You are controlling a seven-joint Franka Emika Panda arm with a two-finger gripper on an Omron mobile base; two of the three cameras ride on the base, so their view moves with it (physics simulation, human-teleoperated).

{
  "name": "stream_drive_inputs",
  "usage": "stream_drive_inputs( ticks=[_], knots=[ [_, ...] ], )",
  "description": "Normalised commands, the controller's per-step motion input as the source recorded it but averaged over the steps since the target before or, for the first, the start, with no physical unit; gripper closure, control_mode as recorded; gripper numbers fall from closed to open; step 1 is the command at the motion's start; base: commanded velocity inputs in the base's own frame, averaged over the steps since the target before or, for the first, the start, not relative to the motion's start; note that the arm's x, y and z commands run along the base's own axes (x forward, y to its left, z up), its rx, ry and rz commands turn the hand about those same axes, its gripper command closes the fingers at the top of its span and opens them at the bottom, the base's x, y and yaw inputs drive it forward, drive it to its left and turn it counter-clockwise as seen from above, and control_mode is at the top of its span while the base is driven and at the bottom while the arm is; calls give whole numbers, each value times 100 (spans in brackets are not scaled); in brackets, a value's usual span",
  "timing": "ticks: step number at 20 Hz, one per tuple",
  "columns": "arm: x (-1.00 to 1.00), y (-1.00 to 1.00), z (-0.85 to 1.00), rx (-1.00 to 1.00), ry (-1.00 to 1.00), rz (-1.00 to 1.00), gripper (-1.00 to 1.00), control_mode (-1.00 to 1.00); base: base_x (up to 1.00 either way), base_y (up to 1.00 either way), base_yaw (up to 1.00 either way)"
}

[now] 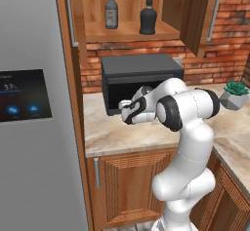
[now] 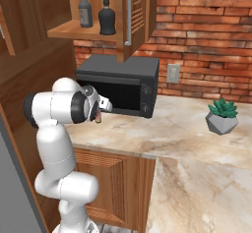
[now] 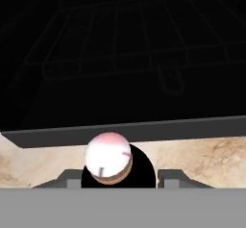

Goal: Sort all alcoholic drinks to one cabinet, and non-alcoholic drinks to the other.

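A small pink bottle [image 3: 108, 157] sits between my fingertips [image 3: 72, 178] in the hand view, seen end-on with a dark part behind it. My gripper [image 3: 119, 176] is shut on it, low over the counter in front of the black microwave [image 3: 125, 133]. In the right base view the pink bottle [image 2: 98, 117] hangs at the gripper [image 2: 101, 110] beside the microwave's door. The hand [image 1: 128, 112] points left in the left base view. Two alcoholic drinks stand in the open narrow cabinet [image 1: 131, 31] above: a clear-grey bottle with a red cap [image 1: 111, 11] and a dark round-bellied bottle [image 1: 148, 16].
The microwave [image 1: 141, 74] stands on the marble counter [image 1: 117, 135] under the cabinet. A grey fridge [image 1: 29, 127] with a screen closes the left side. A potted succulent [image 2: 221, 115] sits at the right by the brick wall. The cabinet door [image 2: 132, 15] hangs open.
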Motion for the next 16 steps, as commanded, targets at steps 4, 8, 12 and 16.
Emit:
stream_drive_inputs(
  ticks=[4,8,12,16],
  knots=[
    [0,2,0,0,0,0,100,-100,0,0,0],
    [-30,0,10,0,0,0,100,-100,0,0,0],
    [-84,0,38,0,0,0,100,-100,0,0,0],
    [-79,3,75,0,0,0,100,-100,0,0,0]
  ],
)
